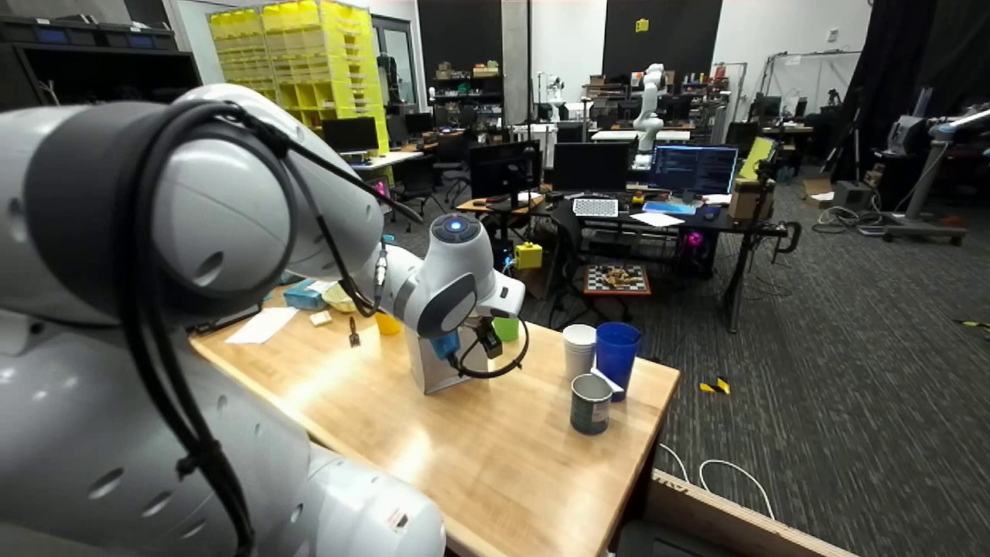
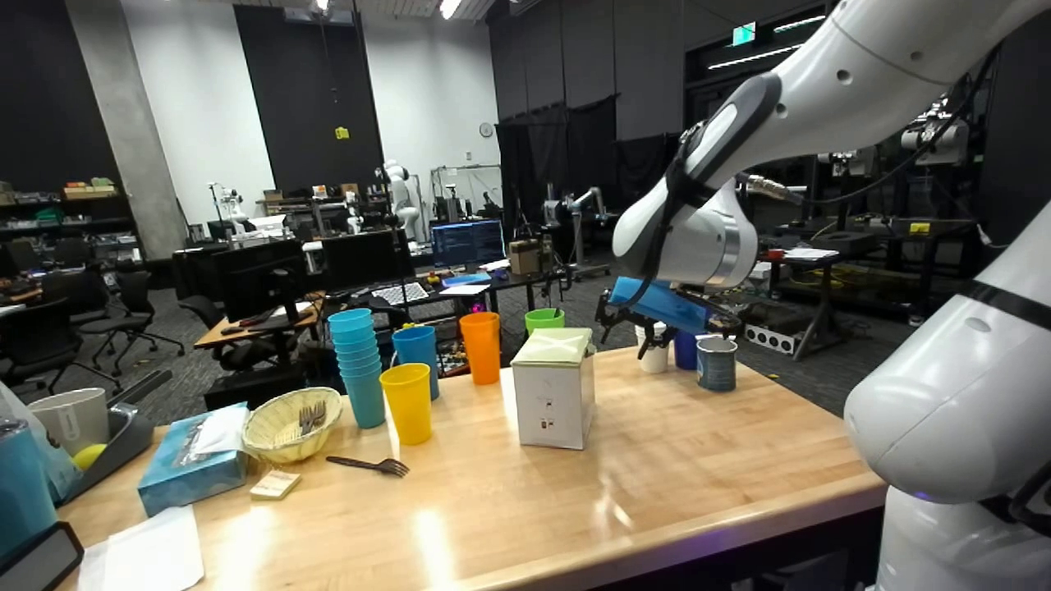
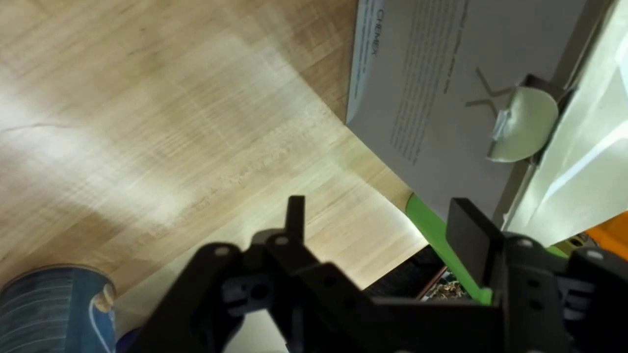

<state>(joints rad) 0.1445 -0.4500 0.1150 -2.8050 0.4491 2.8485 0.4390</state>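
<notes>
In the wrist view, the black two-fingered hand hangs released, jaws apart; the white printed cardboard box is at its one o'clock on the pale wooden counter.

I count, clock-face about the white box in an exterior view: box 1 | tin can 1, 3 o'clock | yellow cup 1, 9 o'clock | orange cup 1, 10 o'clock | green cup 1, 12 o'clock | basket 1, 9 o'clock
</notes>
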